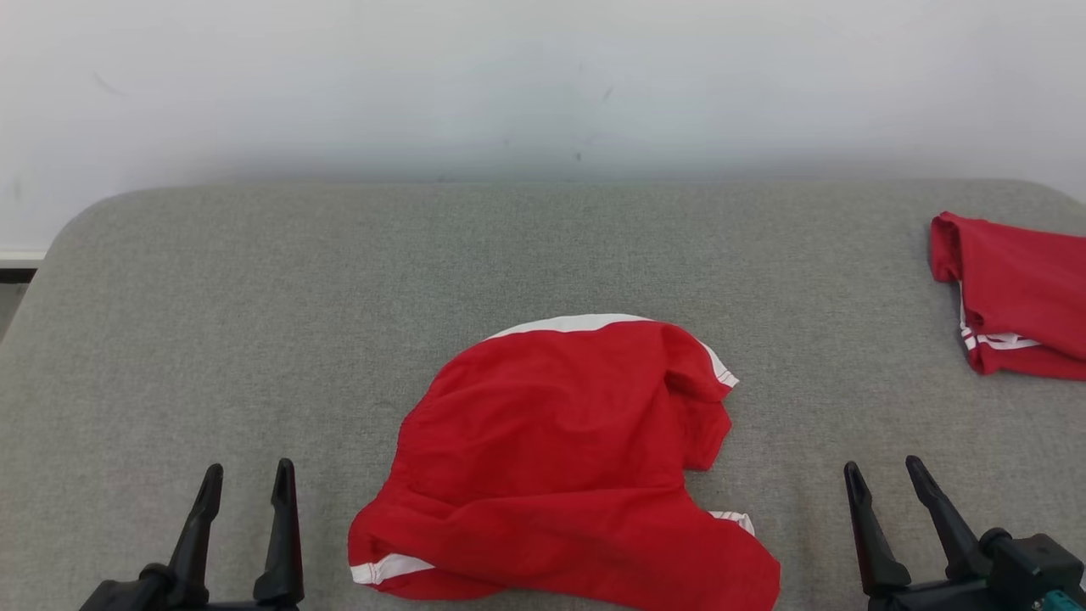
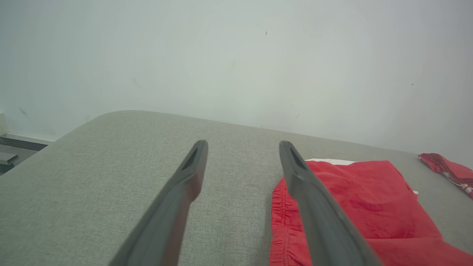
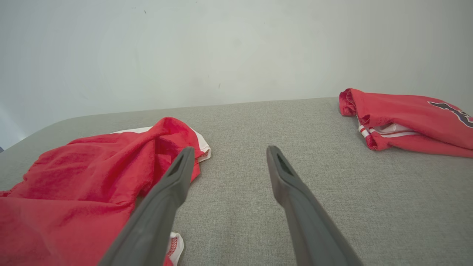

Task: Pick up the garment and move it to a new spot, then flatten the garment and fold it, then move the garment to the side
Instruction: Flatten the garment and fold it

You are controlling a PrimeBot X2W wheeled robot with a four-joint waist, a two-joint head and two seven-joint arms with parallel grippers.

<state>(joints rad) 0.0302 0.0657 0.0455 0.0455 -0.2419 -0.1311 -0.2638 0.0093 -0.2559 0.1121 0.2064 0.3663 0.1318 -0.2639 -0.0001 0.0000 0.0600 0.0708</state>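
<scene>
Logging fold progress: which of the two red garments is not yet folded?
The centre garment, rumpled in the middle of the grey surface. The other garment, at the right edge, is folded into a compact stack.

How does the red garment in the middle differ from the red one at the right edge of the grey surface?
The middle garment lies loose and rumpled; the right garment is a compact folded stack. The right garment bears a dark print, seen from the right wrist; the middle garment shows none. Both are red with white trim, on the grey surface.
</scene>
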